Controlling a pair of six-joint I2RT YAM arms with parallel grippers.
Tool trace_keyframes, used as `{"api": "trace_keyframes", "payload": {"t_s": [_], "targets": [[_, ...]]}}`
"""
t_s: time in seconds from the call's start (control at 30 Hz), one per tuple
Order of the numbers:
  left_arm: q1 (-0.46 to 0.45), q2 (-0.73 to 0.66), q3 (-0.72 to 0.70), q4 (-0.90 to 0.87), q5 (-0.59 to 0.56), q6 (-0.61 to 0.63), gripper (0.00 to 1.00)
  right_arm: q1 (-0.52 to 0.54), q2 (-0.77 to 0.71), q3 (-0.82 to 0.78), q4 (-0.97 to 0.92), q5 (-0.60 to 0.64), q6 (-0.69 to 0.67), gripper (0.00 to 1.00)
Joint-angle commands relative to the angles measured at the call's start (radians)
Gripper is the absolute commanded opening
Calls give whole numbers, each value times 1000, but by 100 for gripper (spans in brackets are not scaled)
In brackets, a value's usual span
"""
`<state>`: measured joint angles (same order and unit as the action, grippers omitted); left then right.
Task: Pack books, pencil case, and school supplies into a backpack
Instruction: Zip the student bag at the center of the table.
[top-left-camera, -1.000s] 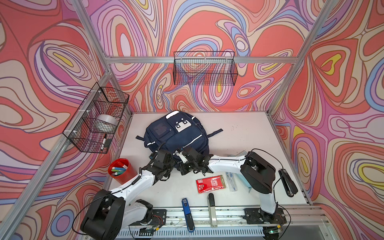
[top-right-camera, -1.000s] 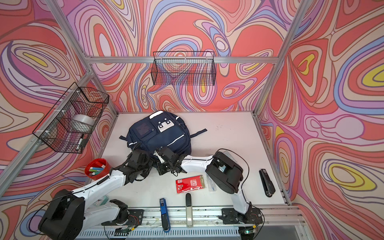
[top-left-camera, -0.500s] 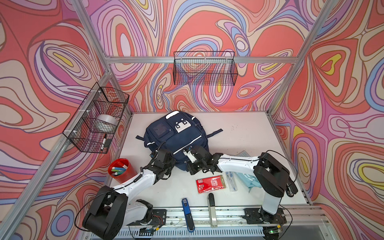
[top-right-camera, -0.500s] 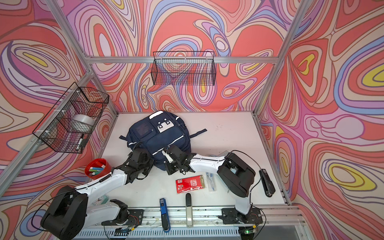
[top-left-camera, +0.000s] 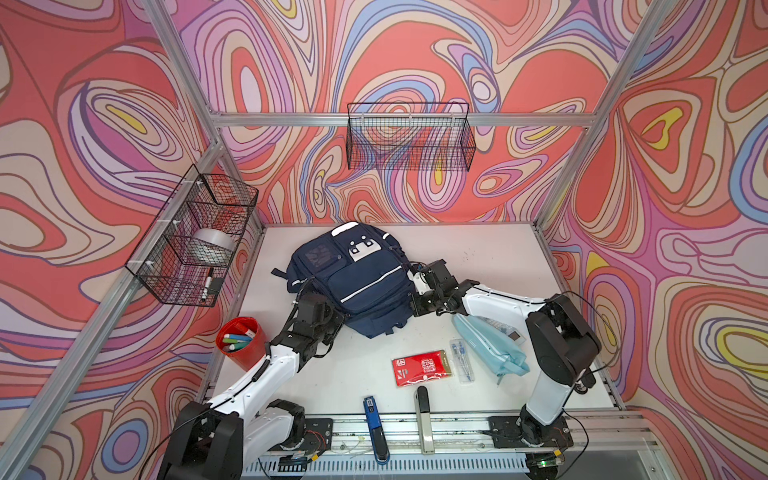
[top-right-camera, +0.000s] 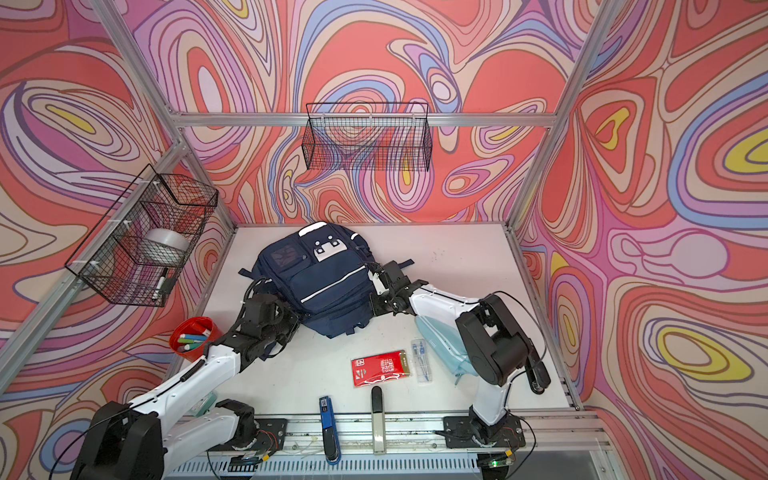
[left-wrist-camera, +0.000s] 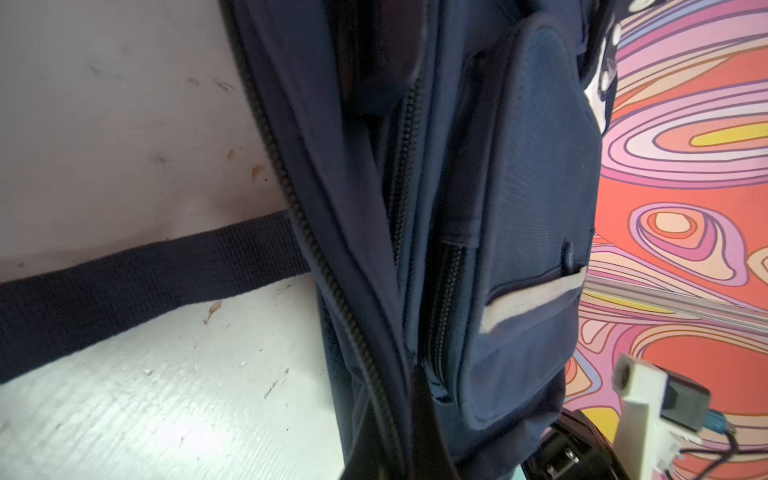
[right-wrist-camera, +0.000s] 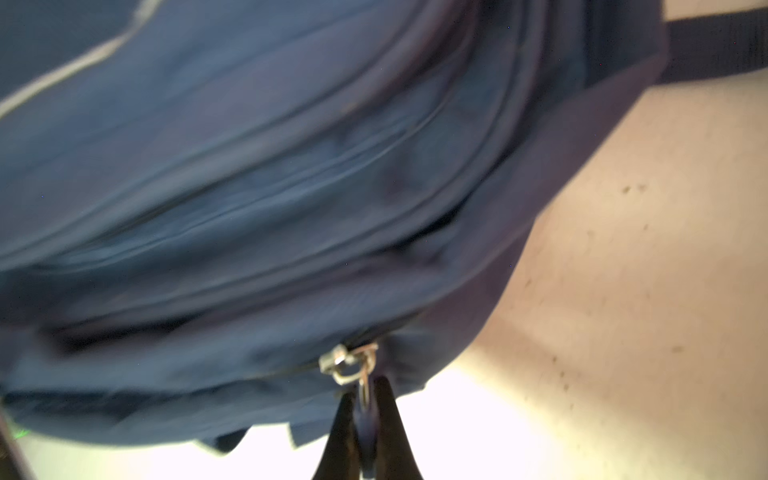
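Note:
The navy backpack lies flat at the middle back of the table. My left gripper is shut on the backpack's fabric edge beside a zip, at its near left corner. At the backpack's right side, my right gripper is shut on a metal zip pull. The light blue pencil case lies under the right arm. Next to it lie the clear pen pack and the red packet. The books are out of view.
A red cup of markers stands left of the left arm. A blue stapler and a grey bar lie at the front edge. Wire baskets hang on the left wall and the back wall.
The left gripper has shut on the backpack's edge. The right gripper has travelled from the backpack's near edge round to its right side, still holding the zip pull, uncovering the pencil case.

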<state>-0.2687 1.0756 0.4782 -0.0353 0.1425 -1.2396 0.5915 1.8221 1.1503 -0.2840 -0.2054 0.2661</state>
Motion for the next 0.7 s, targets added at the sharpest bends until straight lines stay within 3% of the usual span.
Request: {"api": "trace_keyframes", "payload": {"t_s": [0.0, 0.07, 0.17, 0.27, 0.37, 0.43, 0.53, 0.67], "targets": [[37, -45, 7, -80, -38, 64, 0, -58, 66, 38, 26, 103, -15, 0], [53, -47, 7, -86, -37, 79, 0, -47, 50, 32, 33, 89, -30, 0], [101, -19, 18, -66, -1, 115, 0, 80, -5, 44, -55, 301, -120, 0], [142, 28, 61, -54, 34, 138, 3, 133, -44, 24, -110, 291, -78, 0], [155, 69, 107, -57, 7, 168, 19, 223, -106, -8, -129, 317, -30, 0], [164, 109, 137, -49, -5, 190, 38, 294, -112, 6, -142, 323, 15, 0], [189, 188, 208, -36, 95, 220, 69, 399, -89, 45, -94, 306, 87, 0], [196, 166, 273, -139, 73, 244, 81, 429, 13, 72, 52, 213, 182, 0]]}}
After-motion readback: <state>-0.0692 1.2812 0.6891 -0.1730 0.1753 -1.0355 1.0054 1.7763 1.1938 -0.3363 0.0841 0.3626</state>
